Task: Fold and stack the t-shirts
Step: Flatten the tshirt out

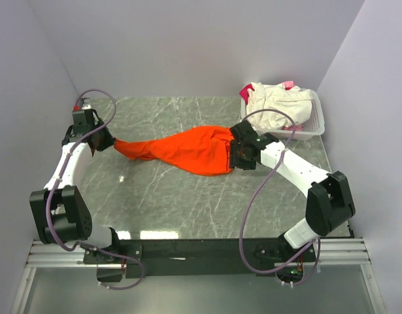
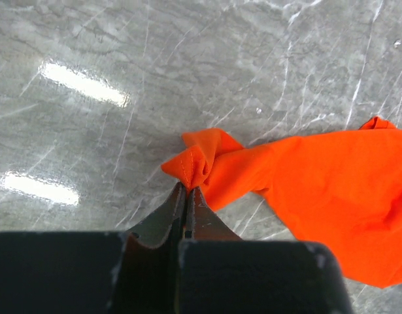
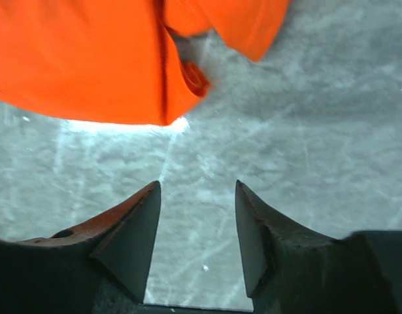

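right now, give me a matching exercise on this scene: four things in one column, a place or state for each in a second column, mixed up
Things:
1. orange shirt
2. basket
3. left gripper
4. right gripper

Place or state:
a. open, holding nothing
b. at the far right of the table
c. shut on a shirt corner
d. bunched, lying across the middle of the table

Pairs: 1-d, 2-b, 3-c, 4-a
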You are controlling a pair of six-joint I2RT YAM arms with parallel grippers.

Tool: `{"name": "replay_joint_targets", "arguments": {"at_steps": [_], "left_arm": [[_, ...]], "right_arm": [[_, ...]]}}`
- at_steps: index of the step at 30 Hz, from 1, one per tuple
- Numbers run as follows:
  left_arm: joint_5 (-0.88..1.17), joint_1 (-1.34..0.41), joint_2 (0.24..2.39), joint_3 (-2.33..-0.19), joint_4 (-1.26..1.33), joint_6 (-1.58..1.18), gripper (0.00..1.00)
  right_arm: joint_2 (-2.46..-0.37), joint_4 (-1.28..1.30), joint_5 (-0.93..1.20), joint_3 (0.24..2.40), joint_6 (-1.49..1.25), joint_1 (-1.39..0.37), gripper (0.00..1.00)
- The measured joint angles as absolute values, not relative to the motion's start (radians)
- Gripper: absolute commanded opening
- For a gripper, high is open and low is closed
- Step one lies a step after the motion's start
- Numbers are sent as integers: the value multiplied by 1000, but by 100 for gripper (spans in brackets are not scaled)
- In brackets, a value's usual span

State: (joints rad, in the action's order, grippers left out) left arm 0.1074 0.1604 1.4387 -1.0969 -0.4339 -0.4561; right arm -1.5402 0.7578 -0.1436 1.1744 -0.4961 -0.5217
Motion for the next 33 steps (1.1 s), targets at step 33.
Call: {"name": "replay_joint_targets", "arguments": {"at_steps": [33], "left_arm": [[100,160,1407,-1068,-432,-406,0]], "right_arm": [[-1861,476,189,1205,-397,-382,16]]}}
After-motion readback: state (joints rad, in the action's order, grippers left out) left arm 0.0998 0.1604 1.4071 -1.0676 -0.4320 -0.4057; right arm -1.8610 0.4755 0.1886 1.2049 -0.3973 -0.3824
